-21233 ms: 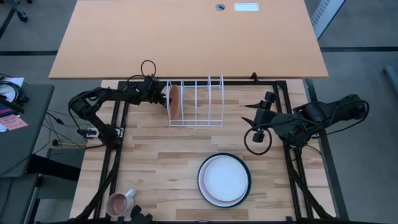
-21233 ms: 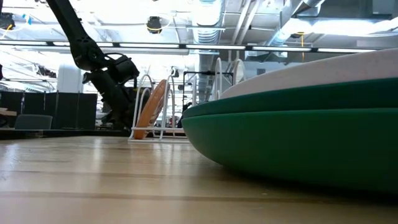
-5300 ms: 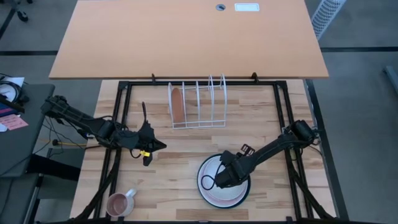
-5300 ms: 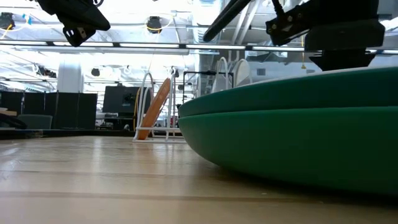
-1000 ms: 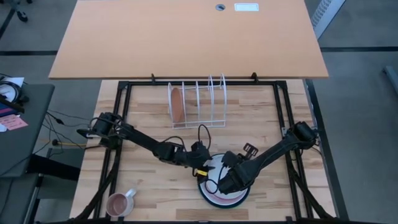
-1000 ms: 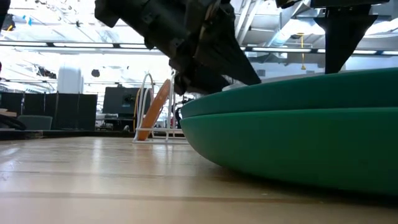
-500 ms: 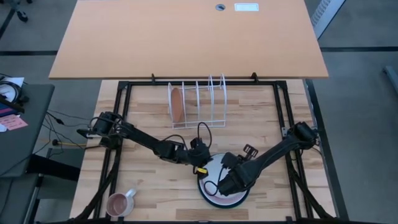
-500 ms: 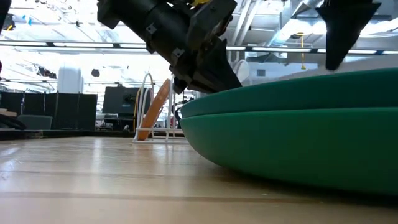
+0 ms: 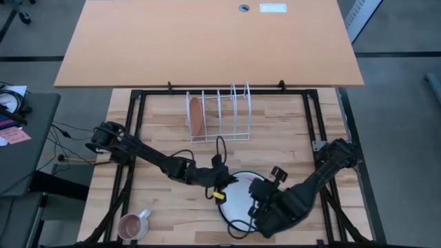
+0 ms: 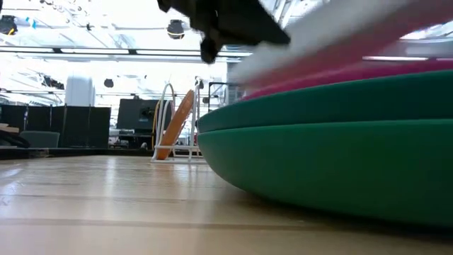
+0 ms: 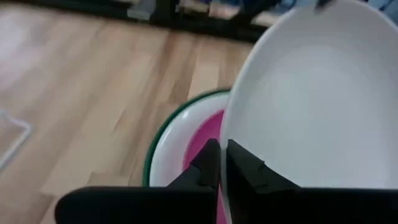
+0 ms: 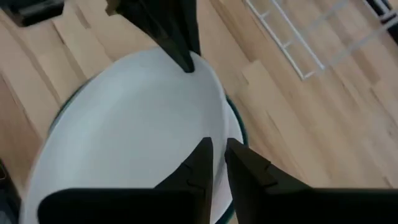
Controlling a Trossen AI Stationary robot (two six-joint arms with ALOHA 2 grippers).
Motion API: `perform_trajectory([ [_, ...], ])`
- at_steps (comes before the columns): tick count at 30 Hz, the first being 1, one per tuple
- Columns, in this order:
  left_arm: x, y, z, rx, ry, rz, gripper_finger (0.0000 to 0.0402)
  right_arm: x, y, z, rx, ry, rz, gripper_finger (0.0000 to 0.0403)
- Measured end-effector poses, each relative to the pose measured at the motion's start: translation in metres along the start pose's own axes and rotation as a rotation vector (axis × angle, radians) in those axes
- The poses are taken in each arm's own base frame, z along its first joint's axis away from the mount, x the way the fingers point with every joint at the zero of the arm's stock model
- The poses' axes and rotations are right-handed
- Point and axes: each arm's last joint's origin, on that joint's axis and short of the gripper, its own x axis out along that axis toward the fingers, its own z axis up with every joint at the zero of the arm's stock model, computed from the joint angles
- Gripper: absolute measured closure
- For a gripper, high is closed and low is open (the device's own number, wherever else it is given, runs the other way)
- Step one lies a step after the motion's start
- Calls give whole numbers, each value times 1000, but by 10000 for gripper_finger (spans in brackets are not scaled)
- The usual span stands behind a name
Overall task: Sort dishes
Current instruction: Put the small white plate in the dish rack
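Left wrist view: left gripper (image 11: 219, 163) pinches the white plate (image 11: 311, 106), lifting its edge; next, carry it to the rack (image 9: 218, 114); right gripper (image 12: 214, 163) stands slightly parted.

Low view: white plate (image 10: 340, 32) motion-blurred; green plate (image 10: 333, 156) cut off by the right edge

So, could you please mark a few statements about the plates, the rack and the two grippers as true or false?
1. The left gripper is shut on the white plate's rim. True.
2. The white wire rack holds no plates. False: an orange-brown plate stands in it.
3. A magenta pink plate shows beneath the lifted white plate. True.
4. The pink mug sits on the dark green plate. False: it stands apart, near the table's corner.
5. The right gripper is over the rack. False: it is at the white plate.
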Motion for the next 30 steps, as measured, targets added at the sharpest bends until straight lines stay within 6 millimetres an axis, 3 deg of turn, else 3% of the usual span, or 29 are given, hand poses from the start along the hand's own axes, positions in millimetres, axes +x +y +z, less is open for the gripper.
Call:
perform_trajectory([
  [7, -15, -9, 6, 63, -44, 73, 401, -20, 3, -3, -36, -83, 39, 351],
  [13, -29, -15, 15, 102, -83, 95, 401, -74, -2, 0, -32, -485, 50, 351],
  [17, -46, -23, 24, 121, -127, 96, 401, -99, -3, -10, -51, -609, 74, 351],
  [25, -111, -44, 55, 144, -271, 7, 401, -121, 0, -39, -133, -653, 131, 351],
  [30, -156, -56, 68, 162, -352, -68, 401, -125, 1, -44, -143, -669, 141, 351],
])
